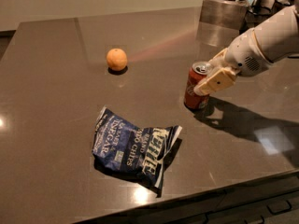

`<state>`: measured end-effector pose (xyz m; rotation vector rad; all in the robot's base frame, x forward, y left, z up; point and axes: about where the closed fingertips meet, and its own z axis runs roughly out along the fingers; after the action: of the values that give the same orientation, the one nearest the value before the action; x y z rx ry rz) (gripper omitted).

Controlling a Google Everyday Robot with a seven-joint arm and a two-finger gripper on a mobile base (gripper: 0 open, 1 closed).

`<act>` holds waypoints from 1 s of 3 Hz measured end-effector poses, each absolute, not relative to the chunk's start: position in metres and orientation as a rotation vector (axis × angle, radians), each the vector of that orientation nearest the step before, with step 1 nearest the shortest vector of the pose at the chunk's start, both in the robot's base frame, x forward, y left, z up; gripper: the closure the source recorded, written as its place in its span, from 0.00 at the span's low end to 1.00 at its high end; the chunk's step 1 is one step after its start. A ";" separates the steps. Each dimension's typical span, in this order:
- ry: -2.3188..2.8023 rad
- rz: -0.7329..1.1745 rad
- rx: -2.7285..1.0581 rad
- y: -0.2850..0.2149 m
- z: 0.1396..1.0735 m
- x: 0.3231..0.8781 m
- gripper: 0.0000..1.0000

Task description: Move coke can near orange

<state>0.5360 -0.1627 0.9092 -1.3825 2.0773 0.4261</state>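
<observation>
One hand (206, 76), fingers (217, 80) closing on coke can (192, 86) sides

Cream tool (207, 78) at red coke can (191, 95); orange orange (117, 59); blue chip bag (133, 148).

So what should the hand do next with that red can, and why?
Probably grip the coke can firmly before lifting. The hand is at its upper right side, the can stands upright on the table, and the orange sits well apart.
</observation>
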 end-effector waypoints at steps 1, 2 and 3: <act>2.063 0.439 -1.382 -0.153 0.915 0.543 0.80; 2.027 0.470 -1.409 -0.131 0.917 0.556 1.00; 1.979 0.509 -1.445 -0.101 0.918 0.572 1.00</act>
<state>0.5716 -0.1011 0.9181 -1.4454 1.9793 0.5088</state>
